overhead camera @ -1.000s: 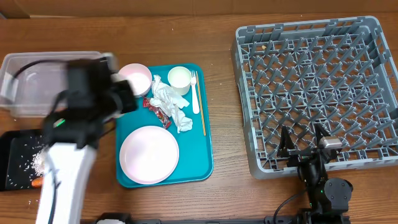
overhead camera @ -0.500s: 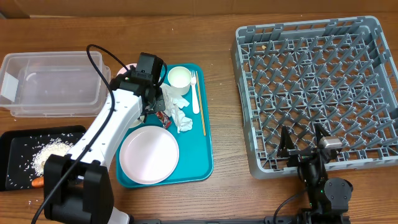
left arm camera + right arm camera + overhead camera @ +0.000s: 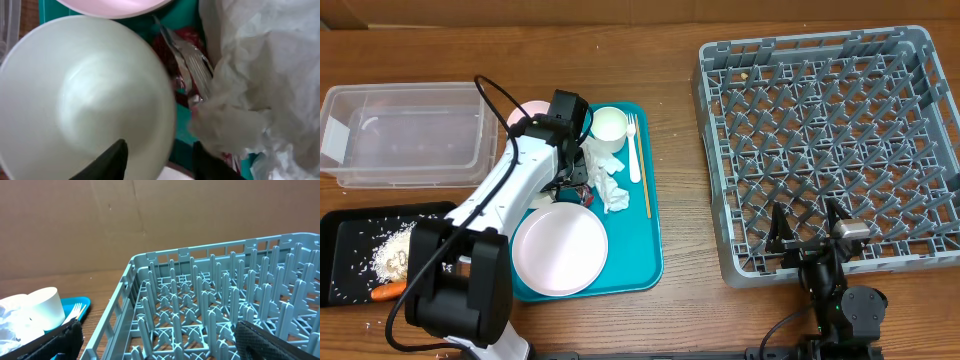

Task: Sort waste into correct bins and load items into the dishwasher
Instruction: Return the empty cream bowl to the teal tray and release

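My left gripper [image 3: 159, 152] is open over the teal tray, its jaws astride the rim of a white bowl [image 3: 80, 95]: one finger inside, one outside. A red wrapper [image 3: 175, 50] and crumpled napkins [image 3: 260, 85] lie right beside it. In the overhead view the arm covers most of that bowl [image 3: 530, 113]. The pink plate [image 3: 560, 248], a white cup [image 3: 608, 125] and the fork [image 3: 634, 150] also sit on the tray. My right gripper [image 3: 808, 222] is open and holds nothing at the front wall of the grey dish rack [image 3: 830, 140].
The clear tub [image 3: 410, 135] stands at the far left. In front of it the black tray [image 3: 345, 235] holds food scraps [image 3: 392, 255] and a carrot stick [image 3: 388, 292]. A thin wooden stick [image 3: 646, 185] lies on the teal tray [image 3: 645, 255].
The left arm came down over the teal tray at the bowl, and its jaws parted. The right arm has not moved.
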